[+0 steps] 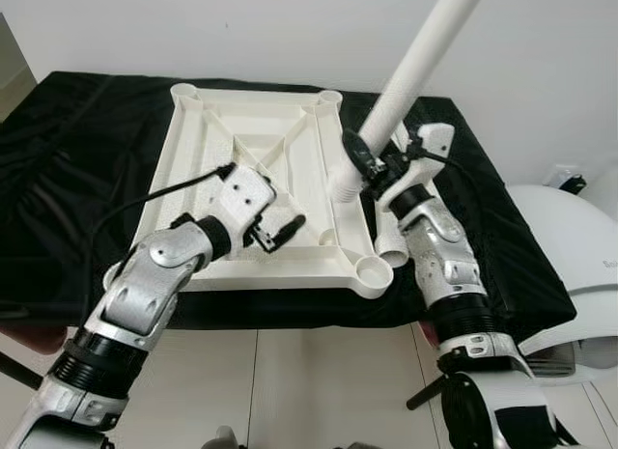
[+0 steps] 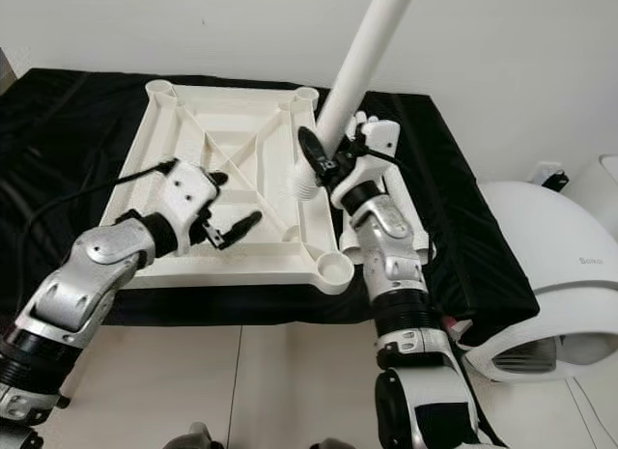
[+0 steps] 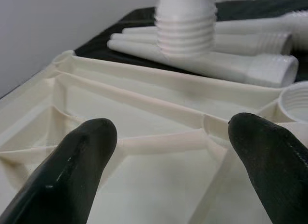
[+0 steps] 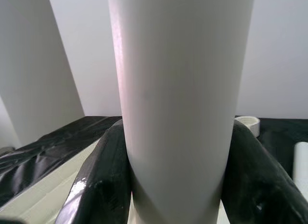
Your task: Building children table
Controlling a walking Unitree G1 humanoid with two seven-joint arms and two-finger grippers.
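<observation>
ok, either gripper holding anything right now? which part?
Right gripper is shut on the white table leg, low on its shaft just above the threaded end. Left gripper is open, holding nothing.

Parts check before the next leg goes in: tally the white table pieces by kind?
tabletop: 1
held leg, in right pincer: 1
loose legs lying beside the tabletop: 3, as far as the left wrist view shows
Total: 5

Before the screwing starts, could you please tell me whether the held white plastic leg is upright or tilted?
Tilted: the long white plastic table leg leans away from the upturned white tabletop, clamped by the right end effector.
</observation>
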